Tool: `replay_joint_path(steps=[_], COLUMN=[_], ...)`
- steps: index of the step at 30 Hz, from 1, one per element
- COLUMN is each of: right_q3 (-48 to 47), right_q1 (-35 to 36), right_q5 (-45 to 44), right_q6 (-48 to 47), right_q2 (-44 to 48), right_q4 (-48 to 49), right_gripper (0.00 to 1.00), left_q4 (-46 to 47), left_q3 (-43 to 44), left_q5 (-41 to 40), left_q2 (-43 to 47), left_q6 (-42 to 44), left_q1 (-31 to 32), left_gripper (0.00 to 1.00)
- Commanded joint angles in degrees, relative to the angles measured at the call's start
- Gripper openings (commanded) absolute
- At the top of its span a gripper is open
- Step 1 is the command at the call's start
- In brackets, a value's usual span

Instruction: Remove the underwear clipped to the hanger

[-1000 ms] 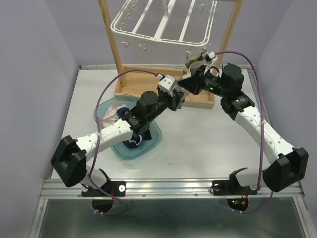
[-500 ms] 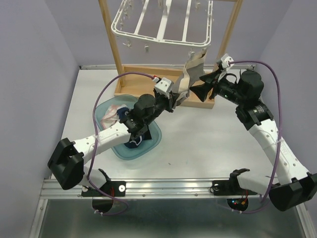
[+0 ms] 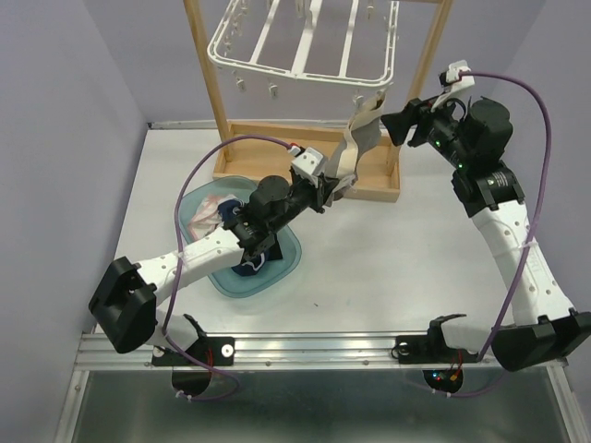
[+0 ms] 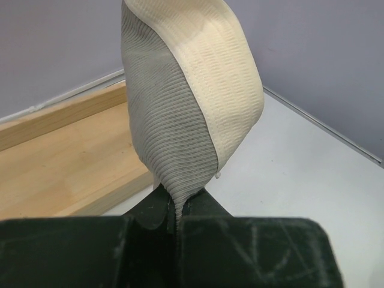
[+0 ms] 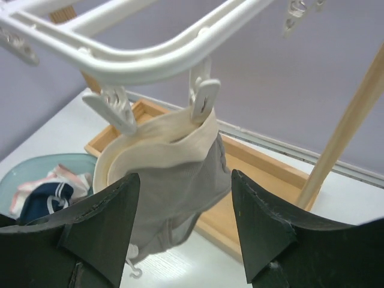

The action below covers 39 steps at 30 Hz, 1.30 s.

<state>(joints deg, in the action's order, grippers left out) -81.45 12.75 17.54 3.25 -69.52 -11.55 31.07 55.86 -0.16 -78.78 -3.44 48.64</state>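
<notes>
One grey underwear with a beige waistband (image 3: 358, 134) hangs by white clips (image 5: 203, 101) from the near right corner of the white hanger (image 3: 305, 46). It is stretched down and to the left. My left gripper (image 3: 334, 187) is shut on its lower end, and in the left wrist view the ribbed cloth (image 4: 180, 120) narrows into the shut left gripper (image 4: 178, 207). My right gripper (image 3: 395, 125) stands open just right of the garment and does not touch it. In the right wrist view the underwear (image 5: 180, 150) hangs beyond the open right gripper (image 5: 185, 176), below the hanger's rim (image 5: 138, 60).
A teal basin (image 3: 284, 263) under the left arm holds navy and pink-white garments (image 5: 42, 195). The hanger hangs in a light wooden stand with upright posts (image 3: 208, 83) and a shallow tray base (image 3: 268, 138). Several bare clips dangle from the hanger's bars.
The right gripper opened, let go of the underwear and drew back up and to the right. The left gripper shut on the garment's lower end. The hanger swung slightly.
</notes>
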Motion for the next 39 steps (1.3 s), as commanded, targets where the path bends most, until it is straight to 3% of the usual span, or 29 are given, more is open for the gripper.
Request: replay_joint_path(steps=[1,9,18,39], right_q3=[-8.62,-12.24,-10.92,-8.64], right_q1=[-0.19,-0.19,-0.19,-0.1], right_q5=[-1.99,-3.91,-9.01,-5.59], right_q6=[6.15,9.85,10.03,9.58], right_q2=[-2.64,-7.74,-6.6,-7.65], right_q4=[3.11,5.66,5.84,5.66], right_gripper=[0.67,0.66,0.66,0.64], left_q4=[4.26,5.84,6.02,3.3], left_q3=[0.04,2.85,8.12,17.35], left_q5=[3.41,12.36,19.84,20.73], left_q2=[2.67,-2.06,-9.89,-18.86], left_q6=[1.07,2.21,4.48,5.99], left_q1=[-0.13,0.05,0.93,4.35], left_gripper=[0.0,0.0,0.0,0.0])
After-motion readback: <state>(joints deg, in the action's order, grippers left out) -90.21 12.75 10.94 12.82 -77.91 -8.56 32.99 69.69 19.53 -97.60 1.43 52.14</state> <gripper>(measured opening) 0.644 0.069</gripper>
